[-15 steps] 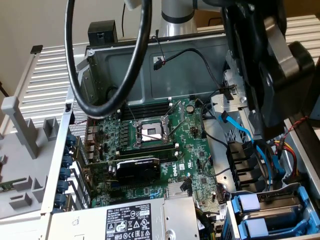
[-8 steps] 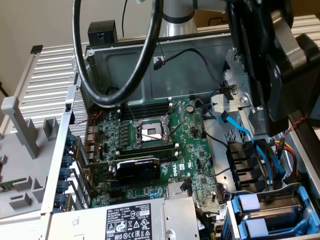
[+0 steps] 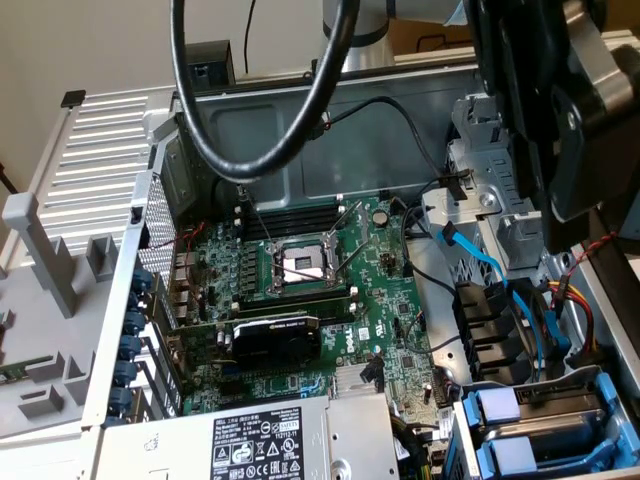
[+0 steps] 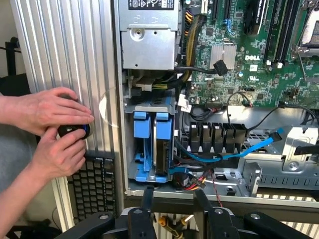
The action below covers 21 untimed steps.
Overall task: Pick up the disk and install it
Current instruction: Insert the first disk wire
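Note:
The disk point(image 4: 162, 149) stands on edge in the computer's drive bay, a grey-metal drive held in bright blue carrier frames point(image 4: 141, 144). In the exterior view the same blue carriers point(image 3: 530, 425) sit at the case's lower right corner. My gripper point(image 4: 173, 195) is open, its two black fingers point(image 4: 147, 196) spread with nothing between them. It hovers just outside the case wall, in line with the drive bay and apart from the disk. The arm's dark wrist point(image 3: 585, 110) hangs over the case's upper right in the exterior view.
A person's two hands point(image 4: 55, 134) hold a small dark round object against the ribbed side panel point(image 4: 65, 50), above a black keyboard point(image 4: 94, 186). The silver power-supply box point(image 4: 149, 35), the motherboard point(image 3: 300, 290), blue SATA cables point(image 4: 249, 147) and a thick black cable loop point(image 3: 260, 110) crowd the case.

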Each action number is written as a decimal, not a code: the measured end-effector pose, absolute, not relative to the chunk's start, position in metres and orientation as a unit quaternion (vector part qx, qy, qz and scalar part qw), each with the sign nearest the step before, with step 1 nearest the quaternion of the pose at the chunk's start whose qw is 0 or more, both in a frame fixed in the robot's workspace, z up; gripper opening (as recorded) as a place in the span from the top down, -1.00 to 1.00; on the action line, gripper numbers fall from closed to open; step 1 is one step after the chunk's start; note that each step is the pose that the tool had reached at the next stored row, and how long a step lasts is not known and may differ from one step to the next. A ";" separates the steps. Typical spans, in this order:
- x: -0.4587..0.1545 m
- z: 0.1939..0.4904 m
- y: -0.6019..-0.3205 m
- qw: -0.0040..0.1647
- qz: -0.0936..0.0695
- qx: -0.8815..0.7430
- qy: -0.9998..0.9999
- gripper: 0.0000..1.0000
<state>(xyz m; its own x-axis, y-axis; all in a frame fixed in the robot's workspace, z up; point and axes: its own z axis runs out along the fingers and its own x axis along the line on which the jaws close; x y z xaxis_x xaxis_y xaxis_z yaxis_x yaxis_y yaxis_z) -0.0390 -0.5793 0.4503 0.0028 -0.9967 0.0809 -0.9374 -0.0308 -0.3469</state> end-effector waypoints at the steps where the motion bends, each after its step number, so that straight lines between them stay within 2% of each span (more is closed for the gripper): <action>1: -0.038 0.450 -0.578 0.097 -0.153 -0.701 0.689 0.10; 9: -0.033 0.451 -0.570 0.093 -0.149 -0.702 0.690 0.10; 14: -0.032 0.451 -0.568 0.077 -0.133 -0.704 0.693 0.10; 21: -0.031 0.451 -0.564 0.066 -0.122 -0.705 0.695 0.10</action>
